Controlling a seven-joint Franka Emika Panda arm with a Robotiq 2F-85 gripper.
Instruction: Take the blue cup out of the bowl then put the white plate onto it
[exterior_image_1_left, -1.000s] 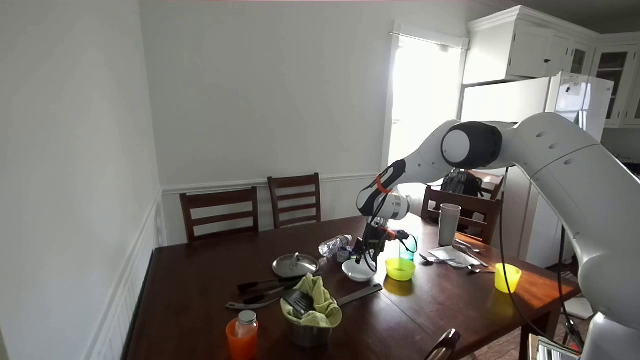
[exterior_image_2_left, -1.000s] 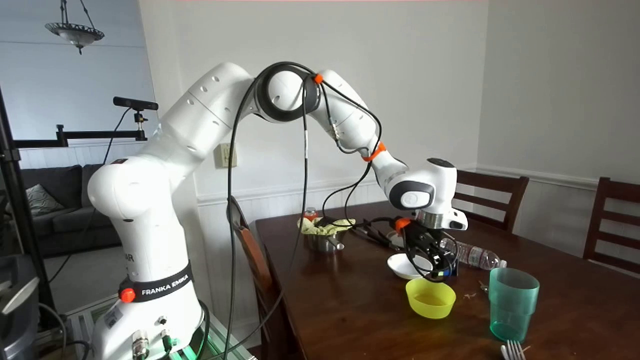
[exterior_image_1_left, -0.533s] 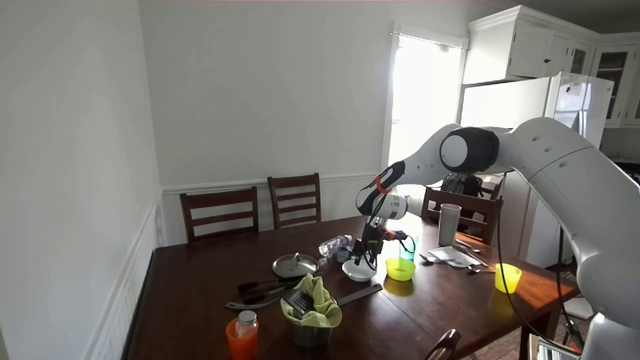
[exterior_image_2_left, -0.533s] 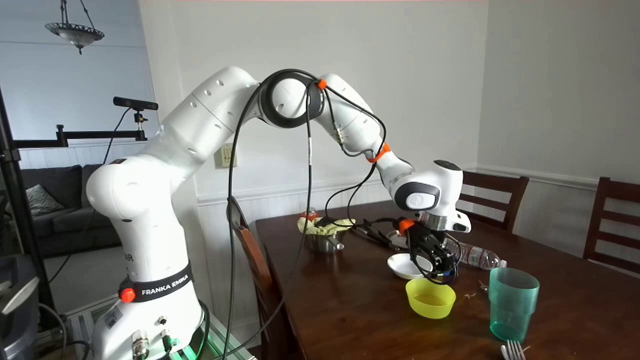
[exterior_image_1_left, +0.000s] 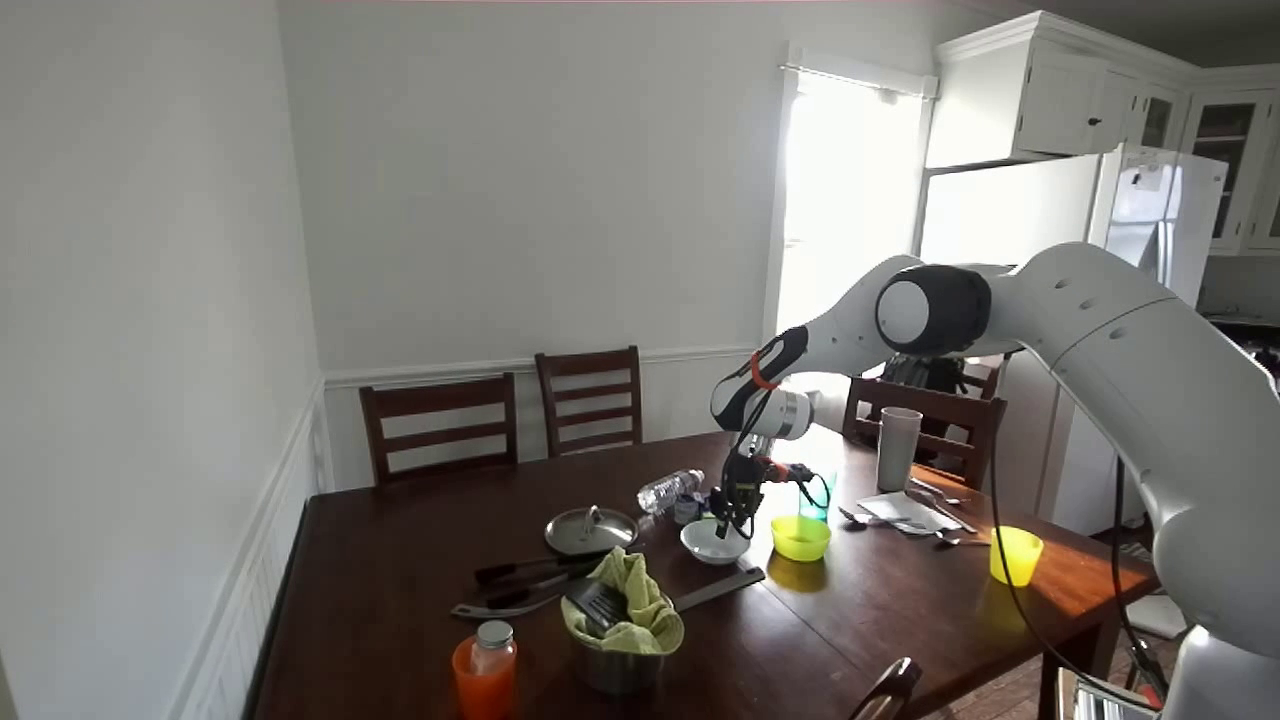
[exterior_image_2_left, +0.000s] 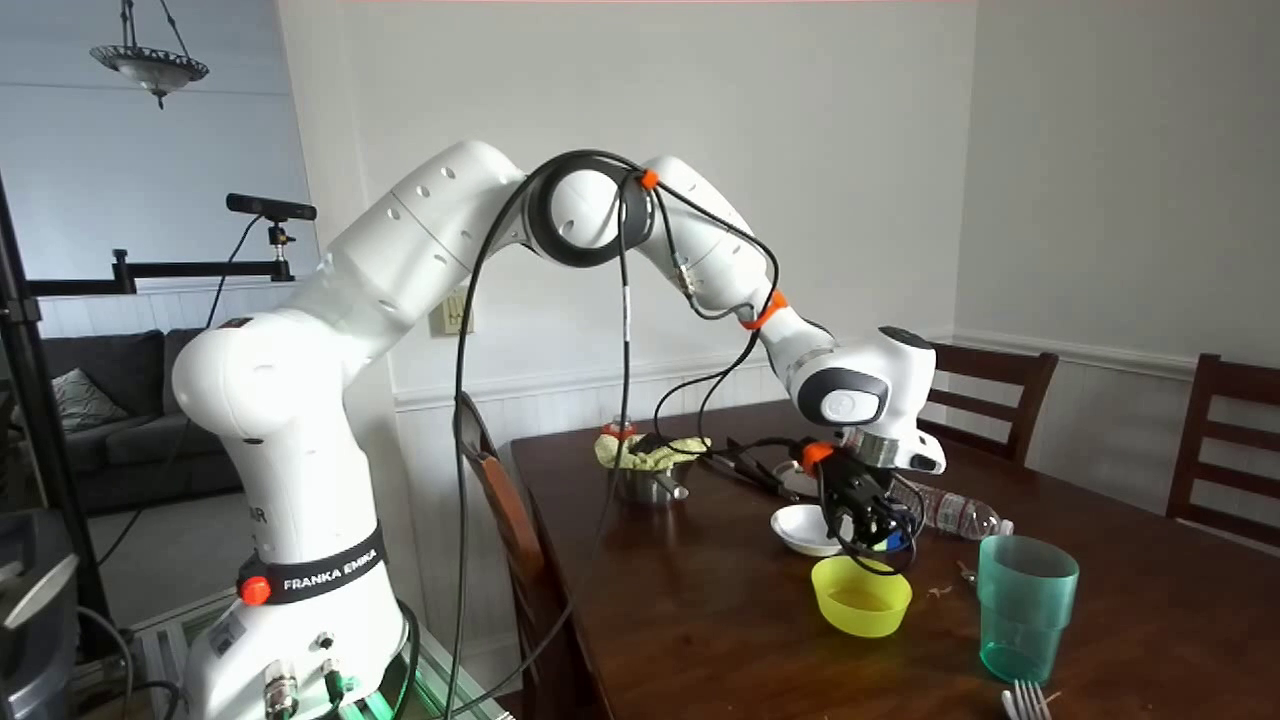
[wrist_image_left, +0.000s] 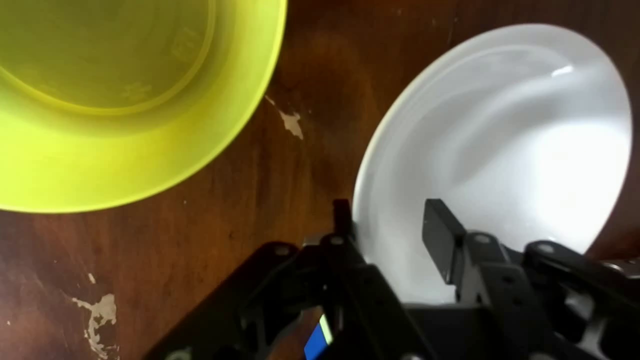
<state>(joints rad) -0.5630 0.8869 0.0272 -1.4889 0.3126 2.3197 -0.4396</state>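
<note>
The white plate (wrist_image_left: 480, 135) lies on the table beside the lime-green bowl (wrist_image_left: 125, 150), apart from it. My gripper (wrist_image_left: 388, 206) points down over the plate's edge, its jaws part-way apart. One finger (wrist_image_left: 343, 217) is at the outer side of the rim, seemingly against it; the other finger (wrist_image_left: 442, 237) is over the inside, with space between it and the rim. Nothing is clamped. The bowl (exterior_image_2_left: 862, 600) has nothing in it. The blue cup (exterior_image_2_left: 1028, 610), teal and see-through, stands upright on the table outside the bowl; in an exterior view the bowl (exterior_image_1_left: 800, 540) partly hides it.
Close behind the gripper lie a clear bottle (exterior_image_2_left: 960, 512) and a small jar (exterior_image_1_left: 687, 509). A pot (exterior_image_1_left: 620, 668) holding a green cloth and a metal lid (exterior_image_1_left: 575, 535) are near the plate. A yellow cup (exterior_image_1_left: 1016, 557) and a napkin with cutlery (exterior_image_1_left: 900, 508) stand farther off.
The arm has come down slightly. The jaws have drawn closer together, and the plate has shifted a little to the left in both exterior views. Bowl and cup have not moved.
</note>
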